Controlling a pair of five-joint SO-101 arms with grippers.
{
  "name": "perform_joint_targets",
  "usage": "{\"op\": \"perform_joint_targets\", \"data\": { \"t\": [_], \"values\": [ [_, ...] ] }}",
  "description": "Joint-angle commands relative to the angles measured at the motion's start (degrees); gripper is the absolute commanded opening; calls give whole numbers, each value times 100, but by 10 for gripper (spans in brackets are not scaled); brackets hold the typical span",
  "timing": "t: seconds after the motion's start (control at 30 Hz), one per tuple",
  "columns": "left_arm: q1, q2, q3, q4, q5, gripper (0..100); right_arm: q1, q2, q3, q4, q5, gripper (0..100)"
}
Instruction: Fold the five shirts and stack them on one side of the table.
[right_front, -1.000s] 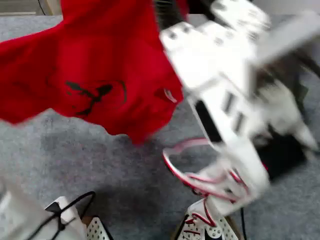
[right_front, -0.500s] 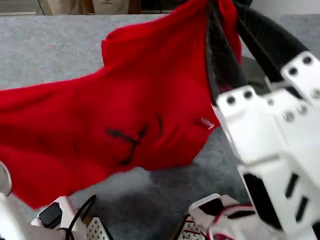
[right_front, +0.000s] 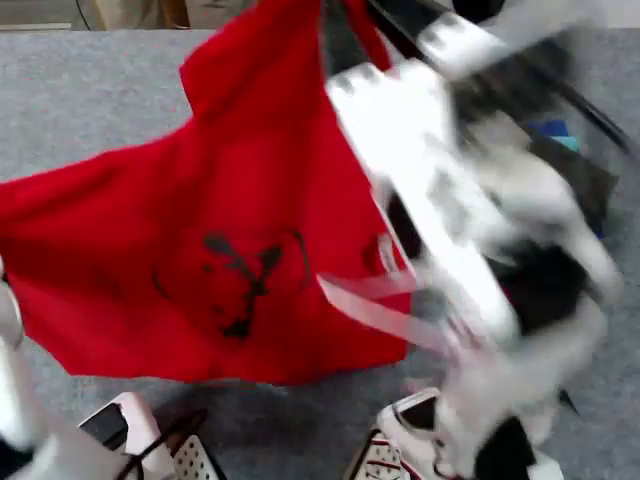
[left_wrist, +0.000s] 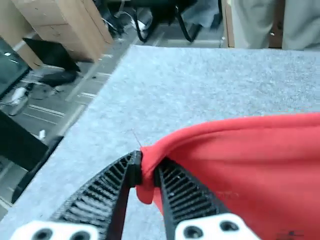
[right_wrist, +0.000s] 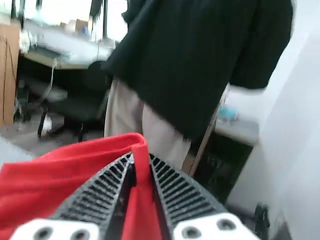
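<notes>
A red shirt (right_front: 220, 230) with a black print hangs spread in the air above the grey table (right_front: 90, 100) in the high view. My left gripper (left_wrist: 147, 170) is shut on one edge of the red shirt (left_wrist: 250, 160), with its black ribbed fingers (left_wrist: 120, 185) pinching the cloth. My right gripper (right_wrist: 140, 167) is shut on another edge of the red shirt (right_wrist: 60, 180), held high off the table. A white arm (right_front: 430, 210) shows blurred at the right of the high view, in front of the shirt.
Dark and blue cloth (right_front: 560, 150) lies at the table's right side behind the arm. The arm bases (right_front: 130, 440) stand at the near edge. A person in a black top (right_wrist: 195, 60) stands behind the table. Cardboard boxes (left_wrist: 60, 20) sit on the floor beyond.
The shirt has swung left and lower, hanging flatter with its print facing the camera. The white arm has shifted across the right of the high view.
</notes>
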Motion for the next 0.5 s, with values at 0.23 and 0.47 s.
{"op": "perform_joint_targets", "data": {
  "t": [0.23, 0.47],
  "values": [
    [642, 75, 5468, -8079, 1820, 21, 365, 2527, 840, -3508, 9, 2],
    [1029, 1341, 5952, -10013, 1881, 19, 488, 4207, -1068, -3393, -26, 2]
  ]
}}
